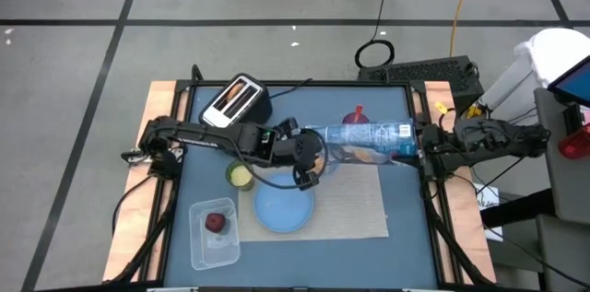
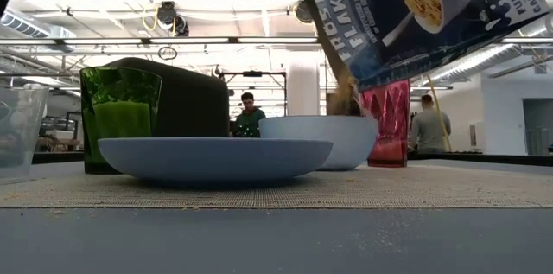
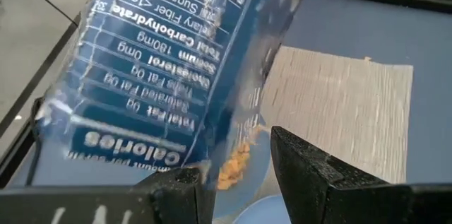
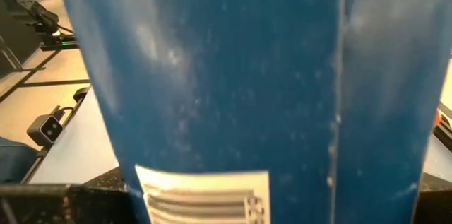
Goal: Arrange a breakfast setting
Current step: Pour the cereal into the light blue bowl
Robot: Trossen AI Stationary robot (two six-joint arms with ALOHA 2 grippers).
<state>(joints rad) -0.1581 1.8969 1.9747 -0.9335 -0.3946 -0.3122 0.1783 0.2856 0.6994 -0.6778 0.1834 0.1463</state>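
High view, cereal box (image 1: 369, 135) tipped sideways, held in right claw (image 1: 417, 147)

You have the plate (image 1: 283, 211) at lower centre on the placemat's (image 1: 359, 207) left end, the bowl (image 2: 333, 140) behind it, the cereal box (image 1: 369, 135) tilted above, the toaster (image 1: 236, 99) upper left

The cereal box (image 3: 162, 68) reads "Calories", "Total Carbohydrate", "FLAKES".

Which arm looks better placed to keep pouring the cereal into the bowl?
Right. The right gripper holds the cereal box tilted over the bowl, flakes falling; the left gripper hovers open beside it.
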